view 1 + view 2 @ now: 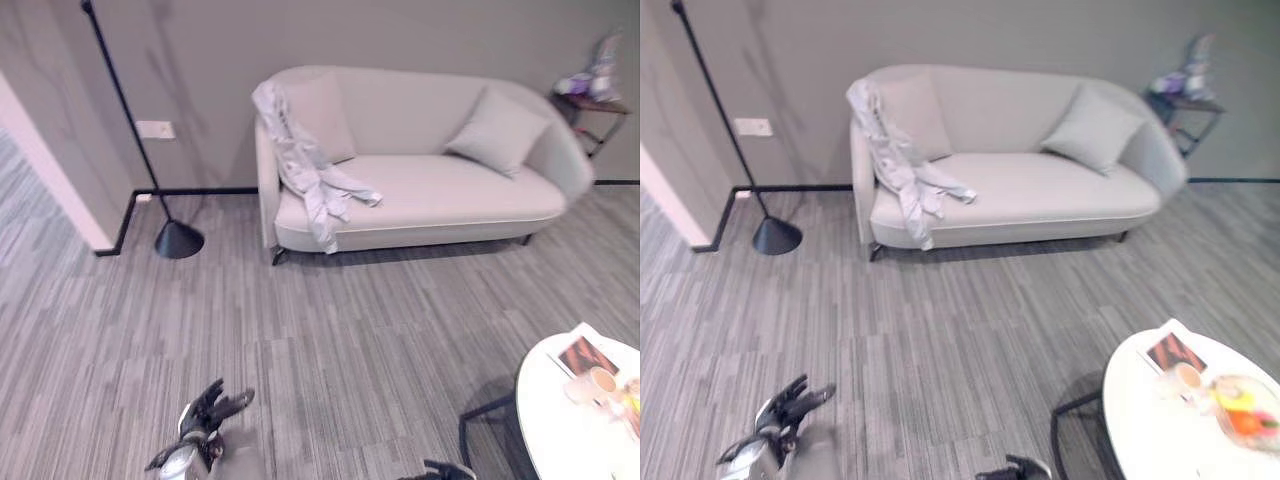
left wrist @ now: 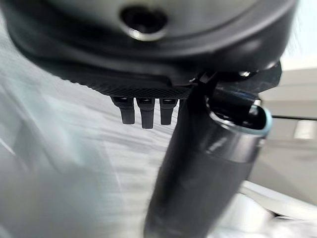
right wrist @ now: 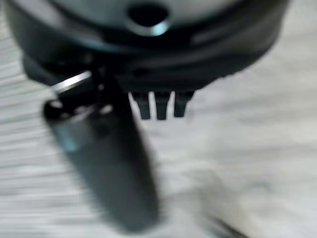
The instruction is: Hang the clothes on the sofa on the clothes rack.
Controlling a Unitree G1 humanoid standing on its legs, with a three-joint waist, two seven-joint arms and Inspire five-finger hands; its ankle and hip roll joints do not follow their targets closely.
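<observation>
A pale grey jacket point(image 1: 310, 170) is draped over the left arm and backrest of the light sofa point(image 1: 450, 200), its lower part spilling onto the seat and hanging over the front edge. Two cushions lean on the sofa's back, one point(image 1: 320, 115) just behind the jacket and the other point(image 1: 497, 131) towards the far end. A black stand with a cone-shaped base point(image 1: 178, 240) rises from the floor left of the sofa, near the wall corner. A small dark side table point(image 1: 590, 105) with some objects on it stands beyond the sofa's right end.

The left robot hand point(image 1: 215, 408) shows low over the carpeted floor, well apart from the sofa, fingers loosely spread and holding nothing. The right robot hand point(image 3: 161, 106) hangs over bare floor, its fingers straight with nothing between them and the thumb. A white round surface point(image 1: 1160, 420) at the lower right carries a cup, a card and a bowl of fruit.
</observation>
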